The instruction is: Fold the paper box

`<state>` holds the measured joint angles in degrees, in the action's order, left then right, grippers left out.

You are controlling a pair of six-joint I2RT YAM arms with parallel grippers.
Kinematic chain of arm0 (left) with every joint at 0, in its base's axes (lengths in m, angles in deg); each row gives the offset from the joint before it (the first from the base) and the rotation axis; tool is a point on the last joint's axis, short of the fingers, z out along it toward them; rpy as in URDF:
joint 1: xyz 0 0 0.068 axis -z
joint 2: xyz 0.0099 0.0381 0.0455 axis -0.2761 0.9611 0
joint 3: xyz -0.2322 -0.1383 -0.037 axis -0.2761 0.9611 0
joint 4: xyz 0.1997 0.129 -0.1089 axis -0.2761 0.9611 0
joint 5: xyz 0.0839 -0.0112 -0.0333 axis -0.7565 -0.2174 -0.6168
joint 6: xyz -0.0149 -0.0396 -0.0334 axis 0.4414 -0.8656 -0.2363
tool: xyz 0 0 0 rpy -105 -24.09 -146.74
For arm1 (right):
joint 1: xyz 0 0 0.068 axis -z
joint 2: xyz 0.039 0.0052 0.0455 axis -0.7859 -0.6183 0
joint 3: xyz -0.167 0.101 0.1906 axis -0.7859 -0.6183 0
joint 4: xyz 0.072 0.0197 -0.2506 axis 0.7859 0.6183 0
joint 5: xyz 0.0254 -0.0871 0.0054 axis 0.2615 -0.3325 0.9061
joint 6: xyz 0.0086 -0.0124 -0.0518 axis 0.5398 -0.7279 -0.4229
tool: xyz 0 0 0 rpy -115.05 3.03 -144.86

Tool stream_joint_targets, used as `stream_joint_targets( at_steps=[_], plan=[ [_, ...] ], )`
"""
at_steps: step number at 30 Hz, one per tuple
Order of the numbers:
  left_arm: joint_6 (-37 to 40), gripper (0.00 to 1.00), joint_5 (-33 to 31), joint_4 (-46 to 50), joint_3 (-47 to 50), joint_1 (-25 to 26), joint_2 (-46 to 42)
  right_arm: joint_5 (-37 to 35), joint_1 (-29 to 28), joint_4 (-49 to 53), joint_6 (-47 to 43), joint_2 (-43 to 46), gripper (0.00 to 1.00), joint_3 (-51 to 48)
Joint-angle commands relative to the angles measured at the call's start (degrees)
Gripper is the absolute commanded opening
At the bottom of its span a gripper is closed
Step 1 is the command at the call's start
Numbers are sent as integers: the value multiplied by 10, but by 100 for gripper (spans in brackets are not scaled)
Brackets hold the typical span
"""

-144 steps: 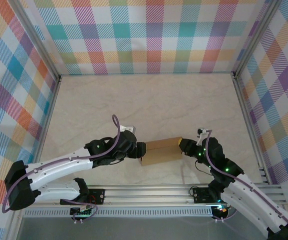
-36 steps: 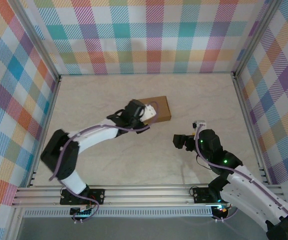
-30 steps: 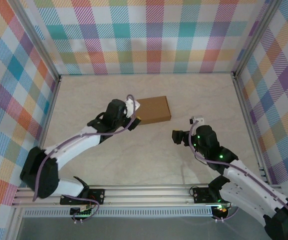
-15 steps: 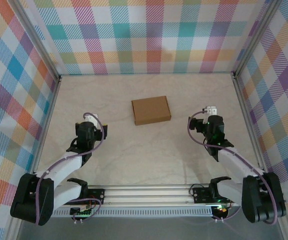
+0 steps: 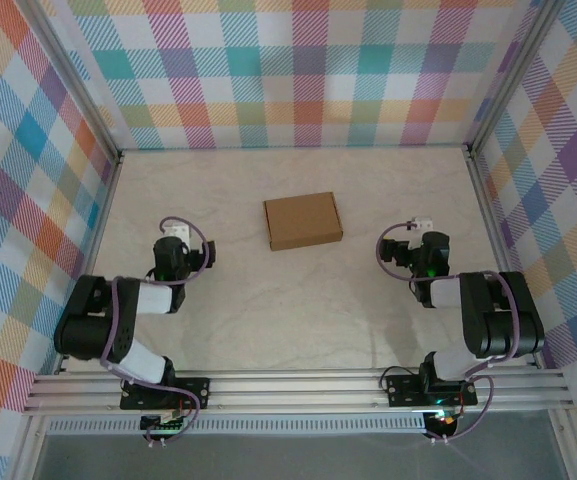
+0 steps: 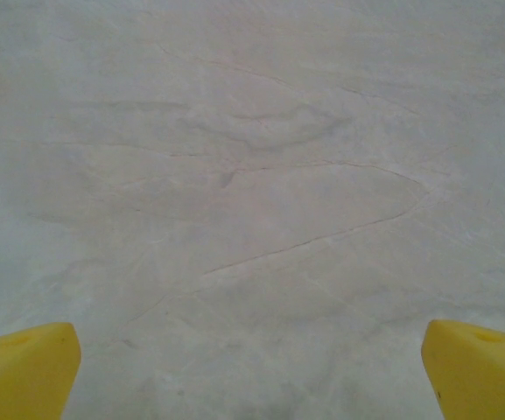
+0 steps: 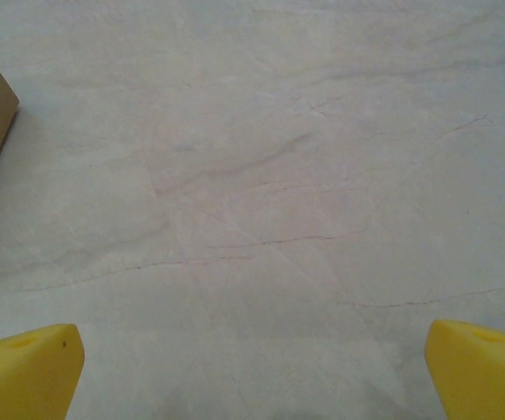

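Paper box (image 5: 303, 221) is gripped by neither arm. The left end effector (image 5: 175, 256) has its yellow fingertips (image 6: 24, 372) spread wide apart over bare counter (image 5: 298, 310), clamped on nothing, at the left side. The right end effector (image 5: 413, 254) is likewise wide apart and empty, at the right; its wrist view catches a brown corner of the box at the left edge. Folded into a flat closed rectangle, the box lies on the counter between the two, farther back, touching neither.
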<state>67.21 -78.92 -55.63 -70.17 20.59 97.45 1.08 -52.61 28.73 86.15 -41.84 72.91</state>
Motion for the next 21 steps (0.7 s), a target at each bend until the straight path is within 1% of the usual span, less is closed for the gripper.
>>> stream_joint_targets(
  at_steps=[1,21],
  plan=[
    [-11,100,26,-20,-18,-10,1,23,8,-41,6,1,100,17],
    [-11,100,24,-21,-18,-9,2,23,8,-40,5,1,100,17]
  ],
)
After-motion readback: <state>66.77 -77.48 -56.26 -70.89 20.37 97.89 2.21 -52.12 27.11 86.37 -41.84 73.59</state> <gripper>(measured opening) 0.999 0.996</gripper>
